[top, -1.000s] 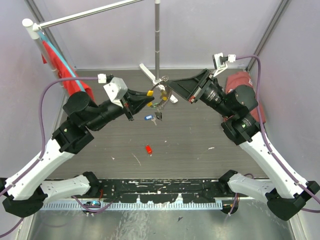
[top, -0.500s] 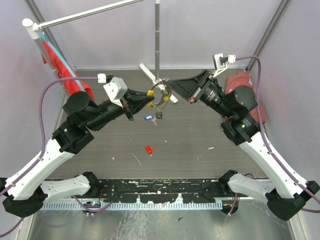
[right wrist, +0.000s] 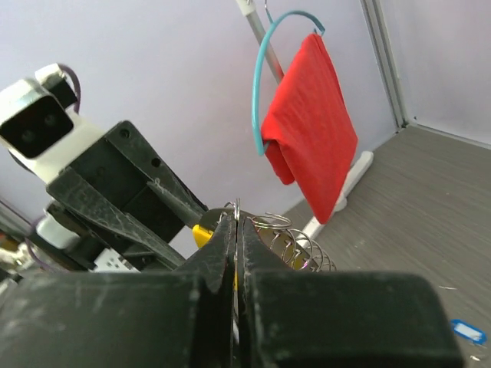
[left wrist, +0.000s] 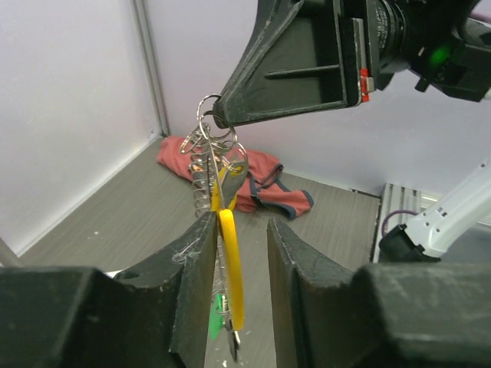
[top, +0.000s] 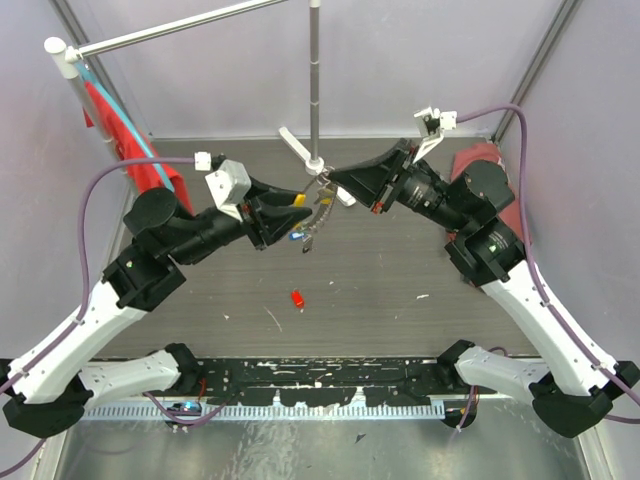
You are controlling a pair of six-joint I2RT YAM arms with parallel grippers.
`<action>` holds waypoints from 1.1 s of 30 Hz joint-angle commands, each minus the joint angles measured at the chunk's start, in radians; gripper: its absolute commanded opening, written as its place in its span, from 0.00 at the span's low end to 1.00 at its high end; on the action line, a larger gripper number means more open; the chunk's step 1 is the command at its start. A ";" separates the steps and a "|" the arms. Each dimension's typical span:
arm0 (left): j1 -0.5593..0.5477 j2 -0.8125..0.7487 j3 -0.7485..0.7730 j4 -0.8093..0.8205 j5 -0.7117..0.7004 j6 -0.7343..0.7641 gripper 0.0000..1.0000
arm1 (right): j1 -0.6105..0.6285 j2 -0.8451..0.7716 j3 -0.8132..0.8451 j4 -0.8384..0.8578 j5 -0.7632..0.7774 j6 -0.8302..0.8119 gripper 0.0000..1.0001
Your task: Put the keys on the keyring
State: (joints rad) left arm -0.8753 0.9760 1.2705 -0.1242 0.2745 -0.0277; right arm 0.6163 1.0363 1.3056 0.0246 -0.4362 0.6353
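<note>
Yellow-tagged keyring (left wrist: 209, 157) pinched in closed right pincer (left wrist: 219, 116), left pincer (left wrist: 242, 230) agape around tag (left wrist: 229, 264); thin wire may slip free.

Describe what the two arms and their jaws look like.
The left arm and right arm have white lower links and black upper joints. A purple cable runs along each. Jaws are matte black wedges. The left wrist carries a white camera block.

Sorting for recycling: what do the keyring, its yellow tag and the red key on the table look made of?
Keyring: thin bare metal, silvery with bright glints. Yellow tag: likely smooth plastic, even colour, slight sheen. Red key: head probably plastic, plain red; too small to be sure.
</note>
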 commanded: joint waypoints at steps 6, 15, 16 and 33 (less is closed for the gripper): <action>-0.005 -0.039 -0.027 -0.007 0.099 -0.052 0.49 | 0.007 -0.011 0.124 -0.201 -0.156 -0.450 0.01; -0.004 -0.061 0.009 -0.078 0.142 -0.030 0.65 | 0.006 -0.030 0.204 -0.487 -0.266 -0.810 0.01; -0.004 -0.058 0.012 -0.078 0.146 -0.031 0.70 | 0.006 -0.029 0.214 -0.516 -0.284 -0.839 0.01; -0.005 0.125 0.202 -0.137 0.404 0.008 0.30 | 0.006 -0.036 0.304 -0.750 -0.475 -1.024 0.01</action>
State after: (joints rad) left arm -0.8753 1.0698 1.4250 -0.2108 0.5819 -0.0490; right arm 0.6163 1.0245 1.5673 -0.7387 -0.8600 -0.3561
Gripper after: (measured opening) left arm 0.308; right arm 0.034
